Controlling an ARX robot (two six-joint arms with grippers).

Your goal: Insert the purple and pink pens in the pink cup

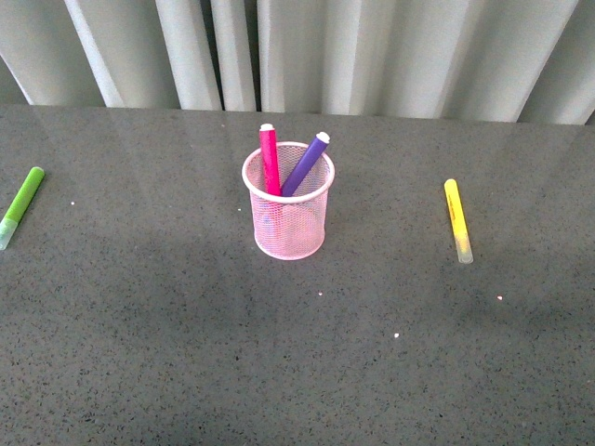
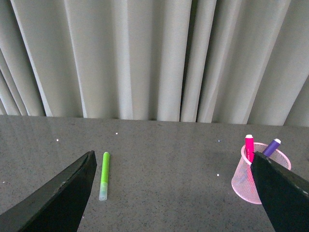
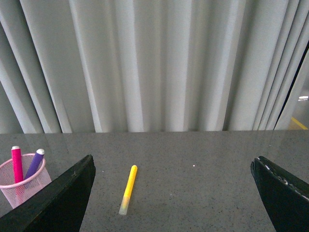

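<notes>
Pens stand in the cup [image 1: 289, 216] already, pink pen [image 1: 270, 160] upright, purple pen [image 1: 305, 164] leaning on the rim; task looks finished to me; my left gripper [image 2: 171, 193] and right gripper [image 3: 171, 193] are wide apart, holding nothing; next I need only rest, leaving green marker [image 1: 21, 205] and yellow marker [image 1: 457, 219] on the table [image 1: 167, 353].

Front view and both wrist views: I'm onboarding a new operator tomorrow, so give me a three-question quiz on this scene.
1. True or false: both the pink pen and the purple pen stand inside the pink cup.
2. Which marker lies on the table toward the robot's left? A) yellow marker B) green marker C) neither
3. Fill in: the left gripper and right gripper are both ____ and hold nothing.

Key: 1 true; 2 B; 3 open.
</notes>
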